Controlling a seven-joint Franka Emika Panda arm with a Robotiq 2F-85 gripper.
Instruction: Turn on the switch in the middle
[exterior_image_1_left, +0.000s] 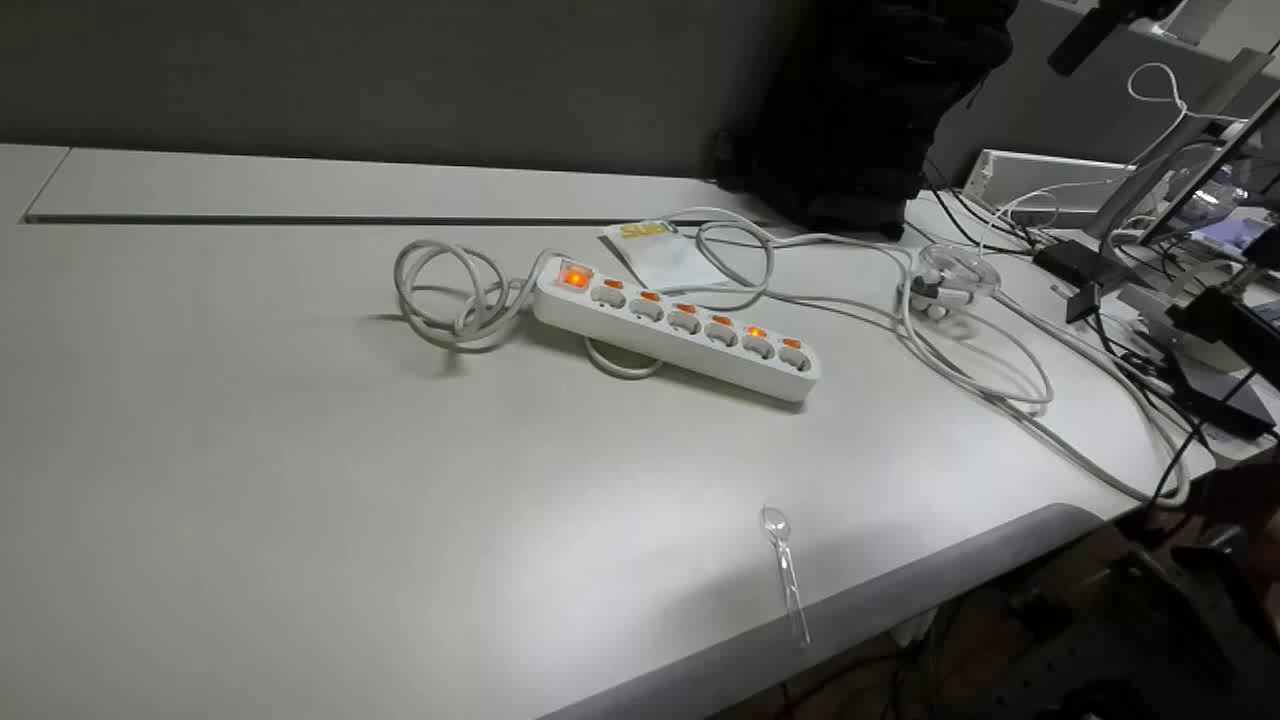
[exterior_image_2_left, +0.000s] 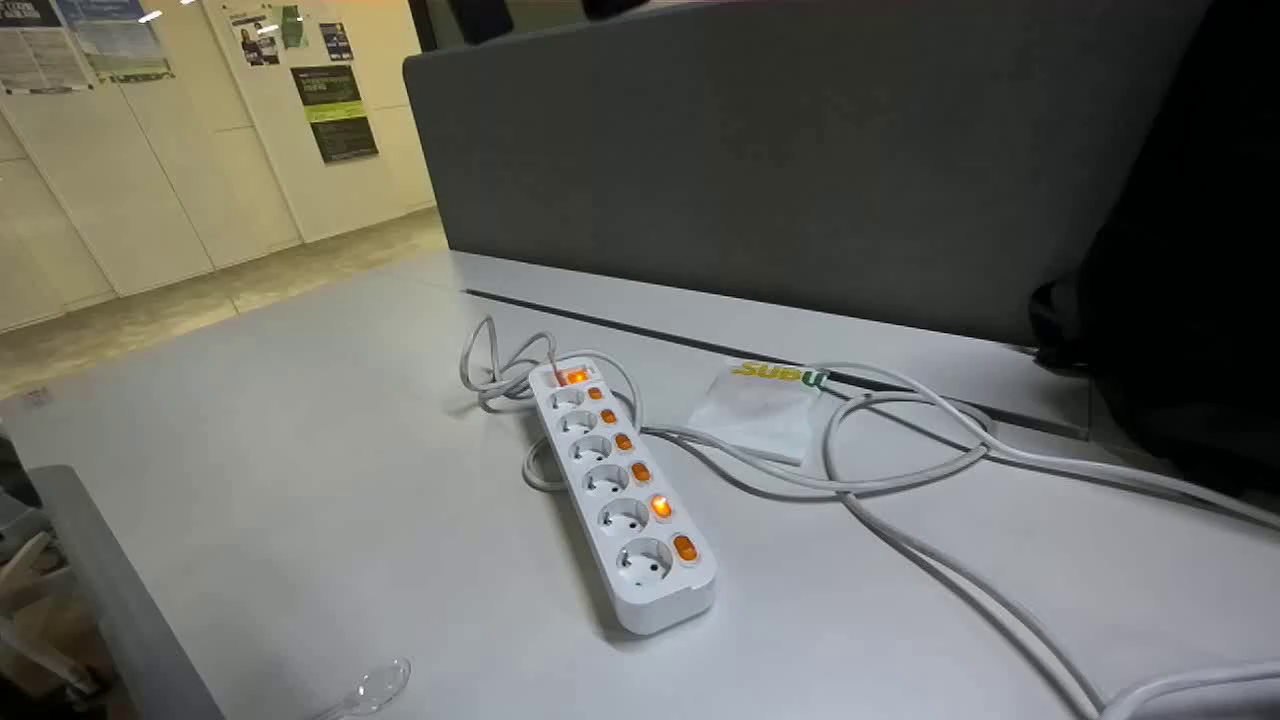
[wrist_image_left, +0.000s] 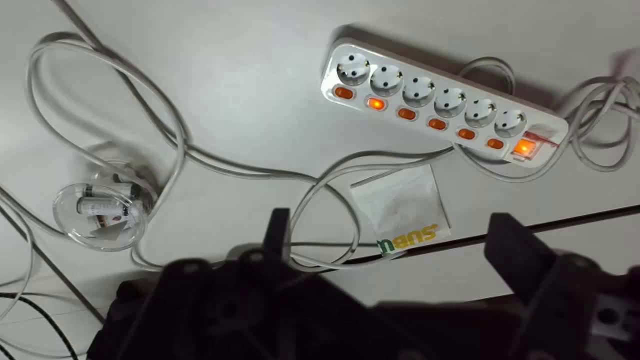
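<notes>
Middle switch (wrist_image_left: 437, 124), unlit, on 6-socket power strip (wrist_image_left: 445, 106), lower than spread gripper (wrist_image_left: 389, 217), well apart

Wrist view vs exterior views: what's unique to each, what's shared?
Only wrist: the gripper up close, jaws open; dark parts topping both exterior views may be its. Only exterior: clear spoon, in both exterior views; wall posters, in an exterior view. Shared: power strip, its orange switches, printed paper, pale cables.

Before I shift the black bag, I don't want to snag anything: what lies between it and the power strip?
A flat, yellow-lettered white item and looped pale cable lie between the power strip and black bag in both exterior views.
</notes>
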